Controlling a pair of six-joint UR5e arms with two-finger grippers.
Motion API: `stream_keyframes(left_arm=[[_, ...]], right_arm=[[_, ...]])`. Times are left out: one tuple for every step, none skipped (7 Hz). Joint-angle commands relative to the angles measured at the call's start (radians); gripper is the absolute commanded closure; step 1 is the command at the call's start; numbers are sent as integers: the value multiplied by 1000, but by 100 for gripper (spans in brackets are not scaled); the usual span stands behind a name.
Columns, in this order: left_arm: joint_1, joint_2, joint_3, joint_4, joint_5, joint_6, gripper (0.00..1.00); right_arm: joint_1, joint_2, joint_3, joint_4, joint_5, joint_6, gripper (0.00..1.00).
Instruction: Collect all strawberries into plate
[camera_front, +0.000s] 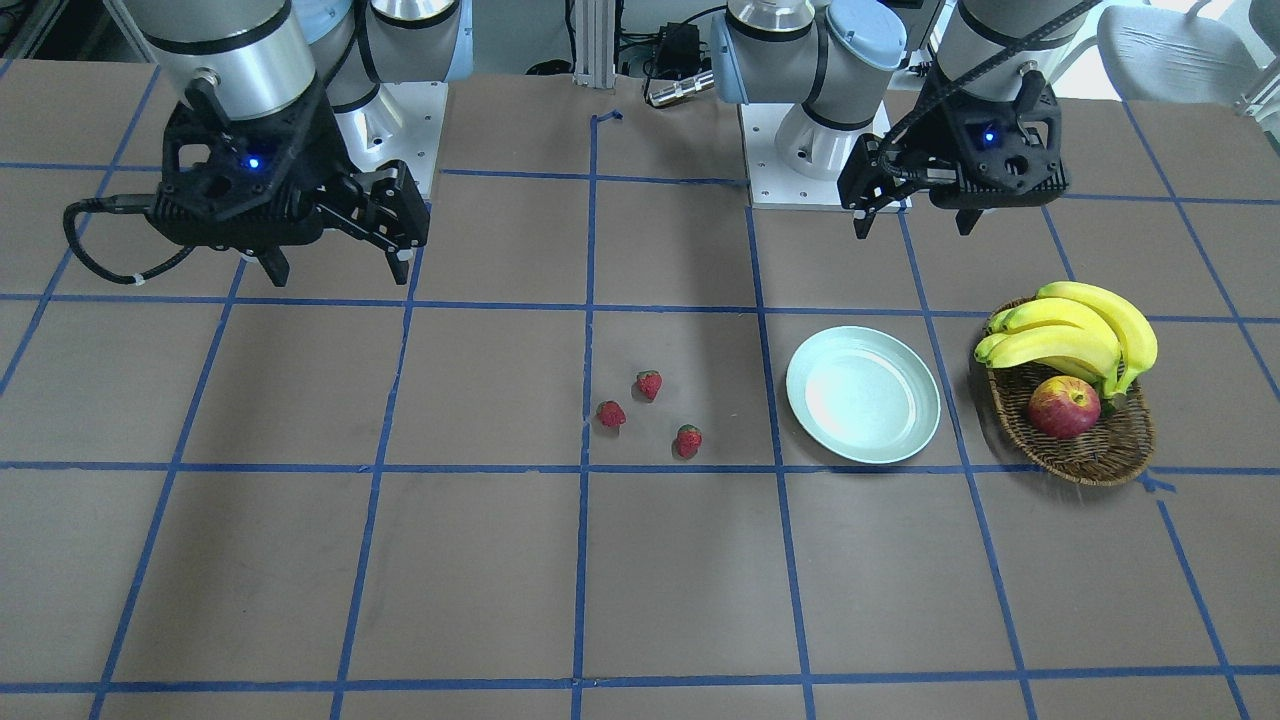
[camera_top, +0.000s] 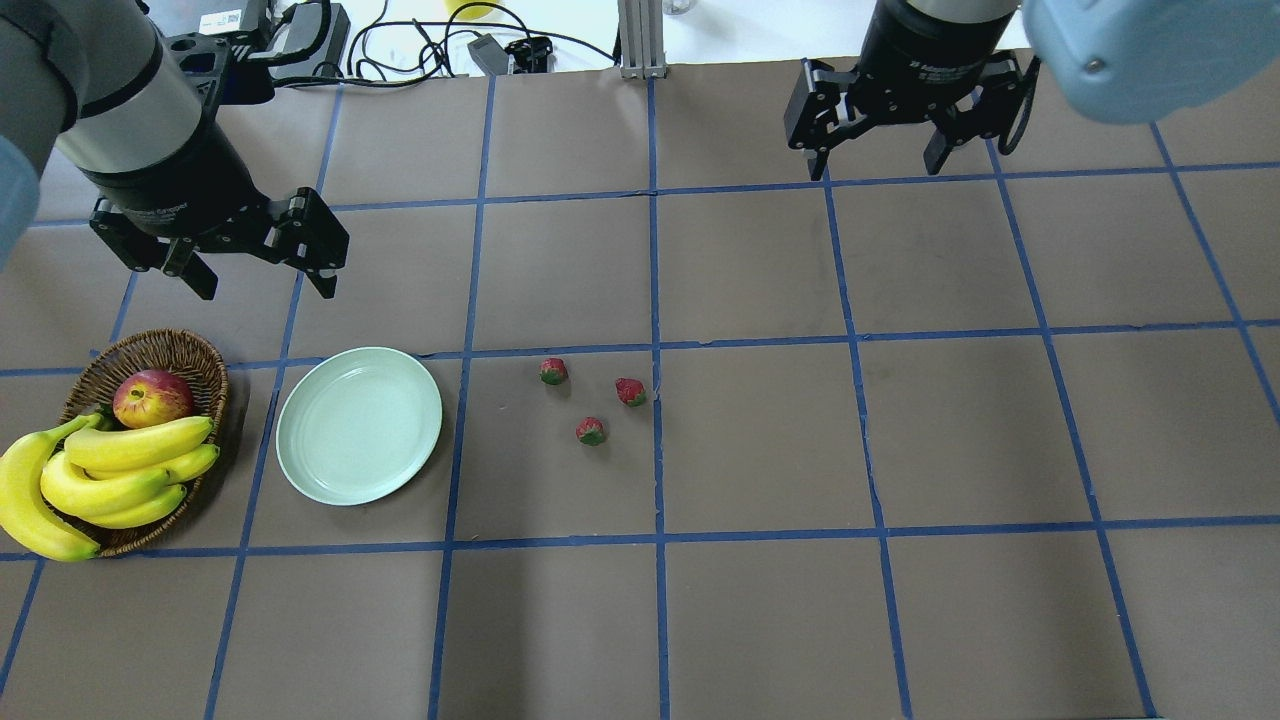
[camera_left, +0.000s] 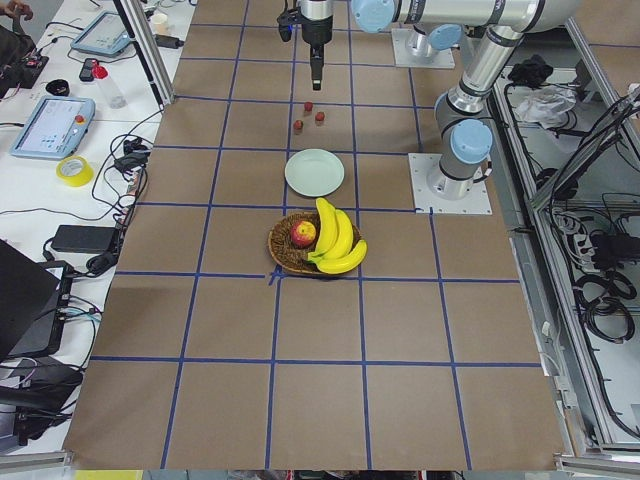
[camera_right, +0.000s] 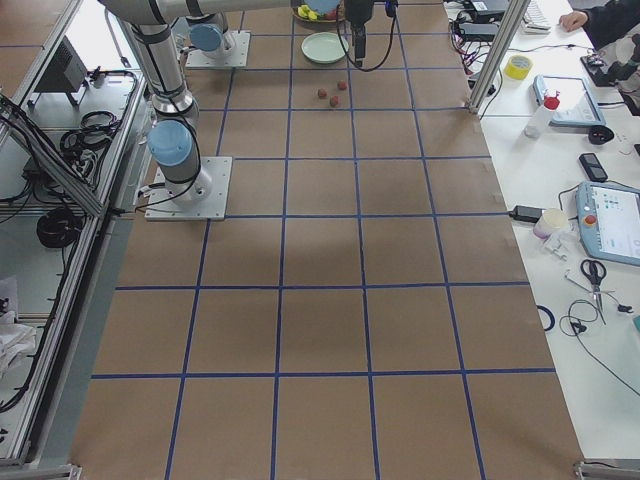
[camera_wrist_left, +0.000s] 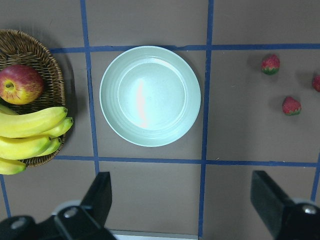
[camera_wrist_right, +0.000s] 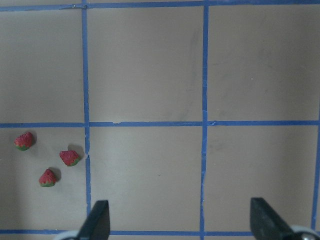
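Three small red strawberries lie loose on the table near its middle (camera_top: 553, 371) (camera_top: 630, 391) (camera_top: 591, 431). They also show in the front view (camera_front: 649, 384). The empty pale mint-green plate (camera_top: 358, 425) sits to their left. My left gripper (camera_top: 262, 285) hangs open and empty above the table, behind the plate. Its wrist view looks down on the plate (camera_wrist_left: 150, 95) and the strawberries (camera_wrist_left: 291, 105). My right gripper (camera_top: 875, 168) hangs open and empty at the far right, well away from the strawberries. Its wrist view shows them at lower left (camera_wrist_right: 69, 157).
A brown wicker basket (camera_top: 150, 350) with a bunch of bananas (camera_top: 110, 470) and a red-yellow apple (camera_top: 152, 397) stands left of the plate, close to it. Blue tape lines grid the brown table. Cables and gear lie along the far edge.
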Motion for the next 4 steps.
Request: stream_keyframes(left_arm=[[1, -34, -89, 163, -14, -93, 0], [3, -60, -112, 201, -25, -116, 0], [1, -90, -126, 274, -70, -134, 0], [1, -138, -155, 401, -80, -136, 0]], right_arm=[[-14, -13, -6, 13, 10, 25, 0], [-12, -13, -6, 7, 10, 52, 0], [-14, -13, -3, 4, -2, 54, 0], [-12, -13, 0, 4, -2, 63, 0]])
